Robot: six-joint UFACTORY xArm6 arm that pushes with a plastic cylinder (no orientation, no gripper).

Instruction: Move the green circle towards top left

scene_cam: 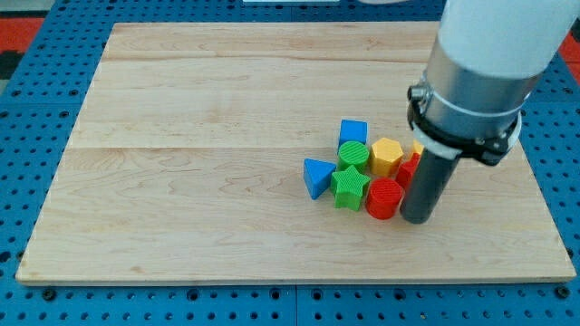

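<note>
The green circle [354, 155] lies in a tight cluster of blocks right of the board's middle. It touches the blue block [353, 132] above it, the yellow hexagon [387, 156] to its right and the green star [349, 186] below it. My tip [418, 217] rests on the board at the cluster's lower right, right beside the red cylinder [384, 198]. The rod hides part of another red block [407, 169] and a yellow block [417, 147].
A blue triangle [316, 177] lies at the cluster's left edge. The wooden board [199, 136] sits on a blue pegboard surface [36, 109]. The arm's grey and white body fills the view's upper right.
</note>
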